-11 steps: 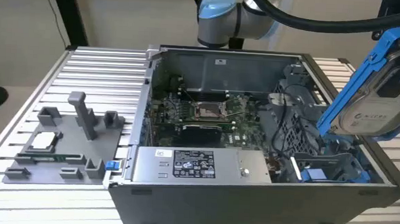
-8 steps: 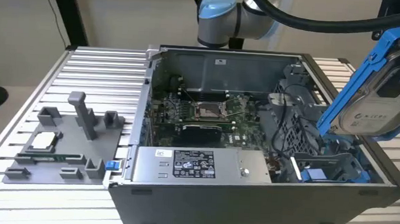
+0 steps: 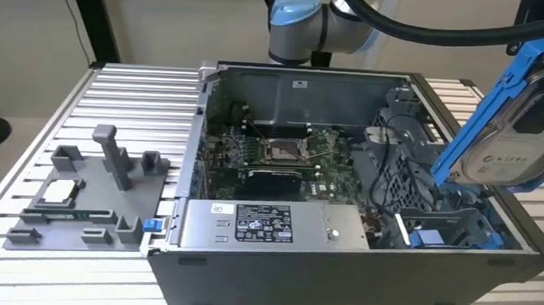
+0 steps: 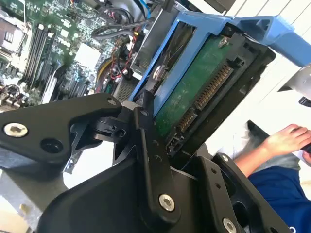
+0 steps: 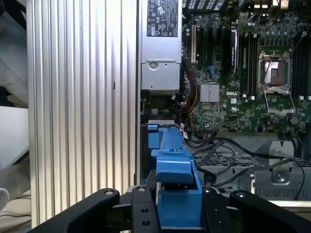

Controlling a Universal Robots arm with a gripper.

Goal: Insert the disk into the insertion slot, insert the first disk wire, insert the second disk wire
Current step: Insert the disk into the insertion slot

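In the exterior view the disk (image 3: pixel 524 145) hangs in the air at that view's right, over the corner of the open computer case (image 3: pixel 340 282). It is above the insertion slot (image 3: pixel 454 228) and does not touch it. Its long axis stands steep and leans: the low end is near the slot, and the high end rises toward the exterior view's right. The silver face with the pale label looks to this camera, and the blue carrier frame (image 3: pixel 498 101) runs along its edge.

The second wrist view gives the other side of the disk (image 4: pixel 194 92), which the exterior view hides: the green circuit board and the row of connector contacts (image 4: pixel 211 90). A person's hand (image 4: pixel 286 140) also shows there, apart from the disk. In the first wrist view the carrier is seen edge-on between the black jaws, which are closed on the disk (image 5: pixel 177 194), with the motherboard (image 5: pixel 243 73) beyond. The case stands on the ribbed bench (image 3: pixel 135 96).
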